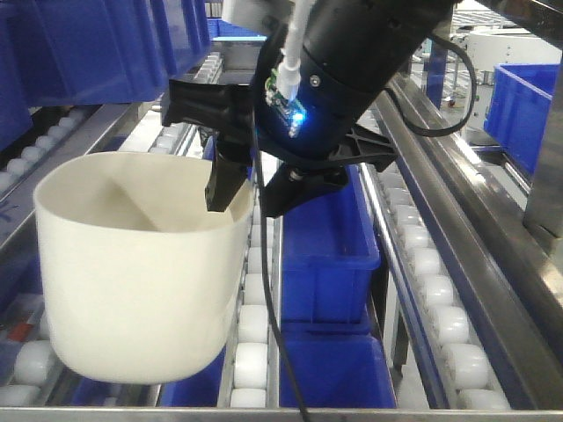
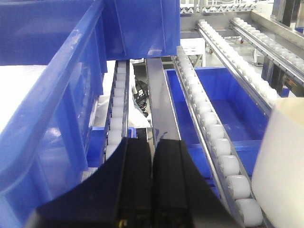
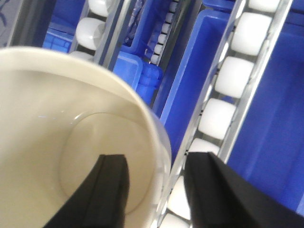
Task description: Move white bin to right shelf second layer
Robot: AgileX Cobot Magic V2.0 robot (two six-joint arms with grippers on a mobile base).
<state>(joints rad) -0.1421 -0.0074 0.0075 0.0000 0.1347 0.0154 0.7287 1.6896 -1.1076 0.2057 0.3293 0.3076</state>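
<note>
The white bin (image 1: 141, 264) stands on the roller rails (image 1: 251, 360) of the shelf layer, at the left of the front view. My right gripper (image 1: 248, 207) is open and straddles the bin's right rim, one finger inside and one outside. In the right wrist view the bin (image 3: 47, 118) fills the left, and my right gripper (image 3: 156, 159) has the rim between its fingers with a gap on each side. My left gripper (image 2: 153, 142) is shut and empty above a rail, with the bin's wall (image 2: 280, 161) at the right edge.
A blue crate (image 1: 325, 255) lies below the rails just right of the bin, and another (image 1: 523, 105) at the far right. A large blue crate (image 2: 57, 95) stands close on the left of my left gripper. Roller rails (image 1: 440, 290) run along the right.
</note>
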